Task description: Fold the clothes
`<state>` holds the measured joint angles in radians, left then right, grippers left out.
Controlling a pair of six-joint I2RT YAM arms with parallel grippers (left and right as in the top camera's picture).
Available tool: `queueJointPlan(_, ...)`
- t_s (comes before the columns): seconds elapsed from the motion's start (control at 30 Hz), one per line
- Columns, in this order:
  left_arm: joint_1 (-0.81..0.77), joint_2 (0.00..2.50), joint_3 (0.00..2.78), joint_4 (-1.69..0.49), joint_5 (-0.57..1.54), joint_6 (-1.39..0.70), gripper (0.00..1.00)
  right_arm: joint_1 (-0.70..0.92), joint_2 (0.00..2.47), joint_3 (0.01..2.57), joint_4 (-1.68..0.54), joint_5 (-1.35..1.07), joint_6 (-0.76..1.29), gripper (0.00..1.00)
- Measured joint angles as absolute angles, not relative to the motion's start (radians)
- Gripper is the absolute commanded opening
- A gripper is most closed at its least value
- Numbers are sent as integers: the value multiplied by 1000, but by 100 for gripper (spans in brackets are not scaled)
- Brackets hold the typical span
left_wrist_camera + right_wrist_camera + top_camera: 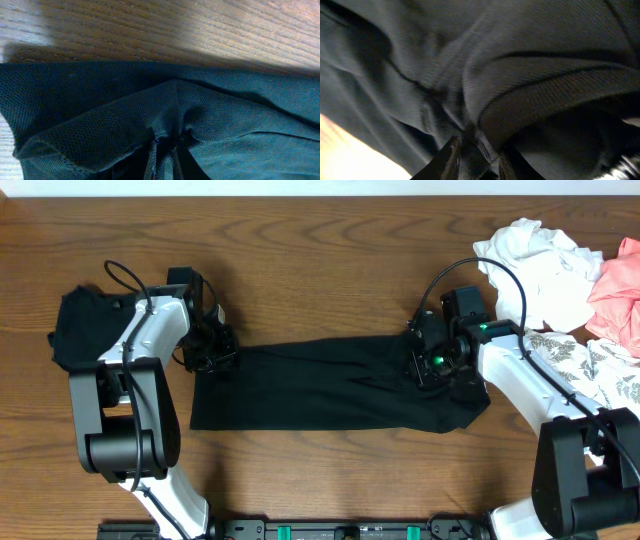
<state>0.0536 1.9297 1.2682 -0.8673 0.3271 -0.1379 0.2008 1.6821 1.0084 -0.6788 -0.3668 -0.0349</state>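
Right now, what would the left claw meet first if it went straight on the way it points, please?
The black shirt: the left claw is shut on a fold of it, so more fabric comes first. Beyond its edge lies the wooden table, though depth is unclear.

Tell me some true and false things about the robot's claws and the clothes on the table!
1. The long black fabric garment lies spread out on the brown wooden table. True.
2. The left claw is empty. False: it is shut, pinching the left end of the black garment.
3. The right claw pinches the other end of the same garment. True.
4. The crumpled pink cloth lies next to the left arm. False: it sits at the far right edge, beside the crumpled white cloth.
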Motion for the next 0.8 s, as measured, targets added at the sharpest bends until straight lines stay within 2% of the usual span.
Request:
queueJointPlan(0.03, 54, 1930, 1268, -867, 327, -138, 14, 201, 1682, 1008, -677, -376, -35, 22)
queueJointPlan(0.13, 54, 1930, 1268, -867, 327, -138, 14, 201, 1682, 1008, -675, -397, -33, 4)
queueJointPlan(0.17, 54, 1930, 1268, -867, 327, -138, 14, 201, 1682, 1008, -676, -401, -27, 1)
queueJointPlan(0.8, 54, 1859, 1271, -833, 326, -138, 13, 200, 1682, 1008, -713, -393, 8, 1)
